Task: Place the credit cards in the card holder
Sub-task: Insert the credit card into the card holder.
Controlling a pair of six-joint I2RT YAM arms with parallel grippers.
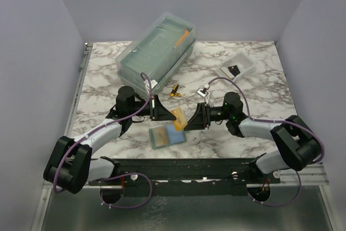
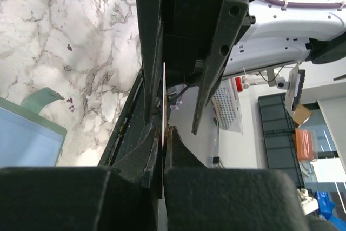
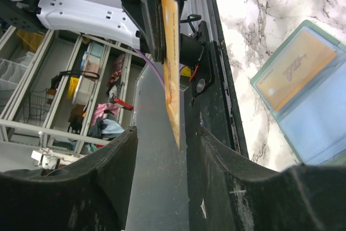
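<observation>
The left fingers (image 1: 160, 107) and right fingers (image 1: 197, 116) meet tip to tip over the middle of the worktop (image 1: 259, 101), crowding the approach to the open card holder (image 1: 167, 134) close by. A lidded box (image 1: 157, 52) fills the far left and a white tray (image 1: 236, 67) the far right, with bare marble between them and along both sides

1. Nothing legible anywhere: no brand, number or sign.
2. Blurred dark scrawl on orange card (image 3: 294, 68) within card holder (image 3: 324, 128): unreadable.
3. Faint specks on gold credit card (image 3: 172, 63): unreadable.
</observation>
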